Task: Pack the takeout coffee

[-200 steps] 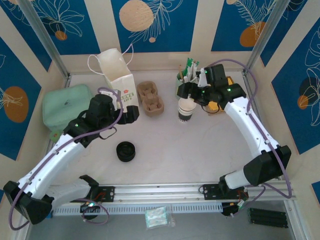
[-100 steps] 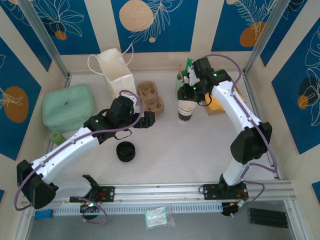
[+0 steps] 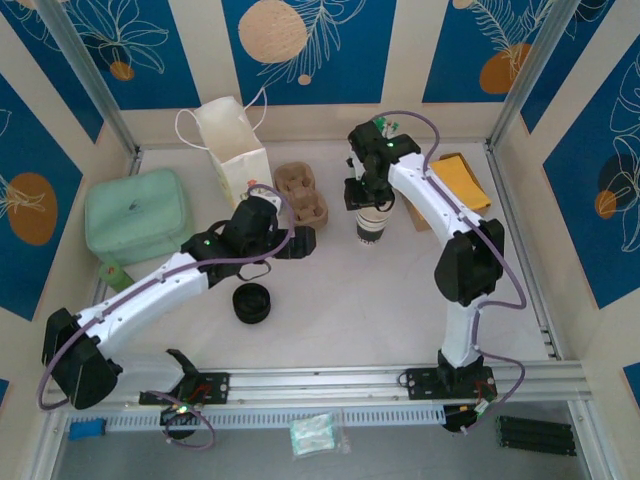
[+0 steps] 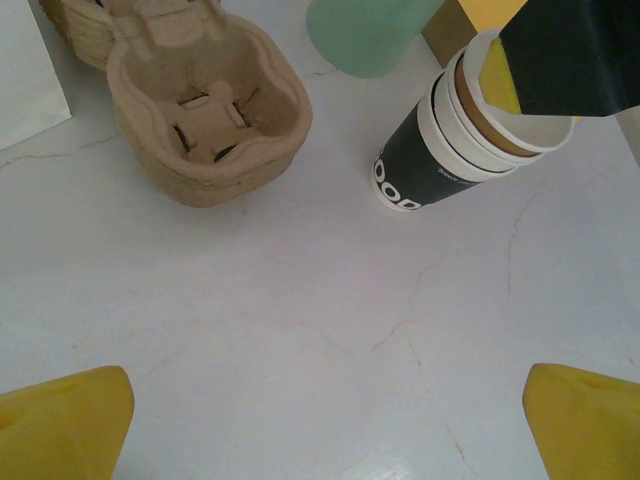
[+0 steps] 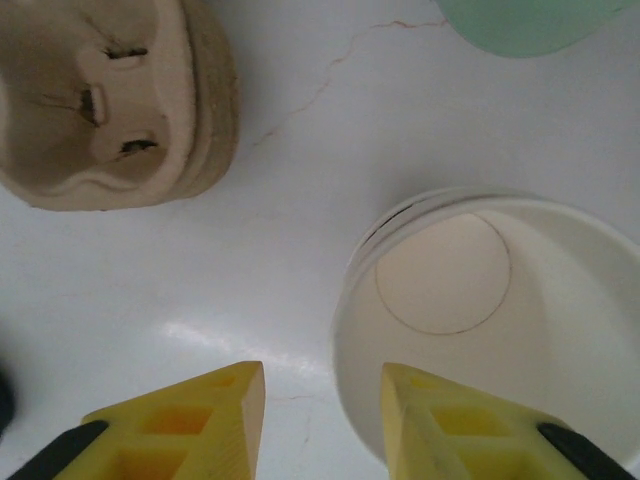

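The takeout coffee (image 3: 372, 226) is a white paper cup with a black lower band, standing upright as the bottom of a nested stack right of table centre. From the left wrist view the coffee cup (image 4: 440, 150) is at upper right, partly covered by the right gripper. My right gripper (image 3: 368, 196) hangs directly over it, jaws partly open. In the right wrist view the right gripper (image 5: 322, 400) straddles the rim of the empty cup (image 5: 470, 330), one finger inside and one outside, with a gap still showing. My left gripper (image 3: 300, 240) is wide open over bare table, and in its own wrist view the left gripper (image 4: 325, 420) holds nothing.
A cardboard cup carrier (image 3: 302, 197) sits left of the cup, with a white paper bag (image 3: 235, 145) behind it. A mint-green cup (image 4: 370, 30) stands just behind the coffee. A black lid (image 3: 252, 302) lies near the front, a green pouch (image 3: 137, 212) far left, a yellow packet (image 3: 460, 180) far right.
My right arm swung left from the back right to above the cup and its jaws narrowed. My left arm reached further right toward the carrier, still open.
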Available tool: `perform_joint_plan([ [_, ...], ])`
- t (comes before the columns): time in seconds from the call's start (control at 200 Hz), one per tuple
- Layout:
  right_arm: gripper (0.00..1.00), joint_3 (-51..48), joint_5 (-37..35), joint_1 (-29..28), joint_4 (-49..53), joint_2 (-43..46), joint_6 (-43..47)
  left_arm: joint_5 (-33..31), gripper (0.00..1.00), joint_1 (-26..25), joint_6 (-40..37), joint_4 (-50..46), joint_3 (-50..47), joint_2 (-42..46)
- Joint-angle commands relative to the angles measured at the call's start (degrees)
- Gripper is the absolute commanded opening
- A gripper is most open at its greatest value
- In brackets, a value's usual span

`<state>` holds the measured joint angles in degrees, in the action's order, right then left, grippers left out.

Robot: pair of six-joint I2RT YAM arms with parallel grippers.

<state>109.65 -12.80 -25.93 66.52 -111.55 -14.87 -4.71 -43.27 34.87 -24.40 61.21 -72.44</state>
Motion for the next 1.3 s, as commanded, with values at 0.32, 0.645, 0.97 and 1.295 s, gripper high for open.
perform_joint_plan([
  [0.32, 0.31, 4.30, -4.25, -0.79, 3.09, -4.74, 2.57, 0.58, 0.99, -0.59, 1.27, 2.31, -0.48, -1.53],
  [0.645, 0.16, 4.78, -4.42, -0.84, 3.26, -5.17, 2.94, 1.02, 1.00, -0.59, 1.32, 2.78, -0.49, -2.02],
  [0.97, 0.00, 5.74, -7.46, -1.49, 4.10, -3.96, 3.77, 1.55, 1.00, -0.61, 1.43, 3.31, -0.57, -2.57],
  [1.295, 0.00, 8.42, -13.39, -3.54, 5.63, -3.04, 5.03, 1.72, 0.99, -0.84, 1.43, 3.53, -0.62, -2.70],
])
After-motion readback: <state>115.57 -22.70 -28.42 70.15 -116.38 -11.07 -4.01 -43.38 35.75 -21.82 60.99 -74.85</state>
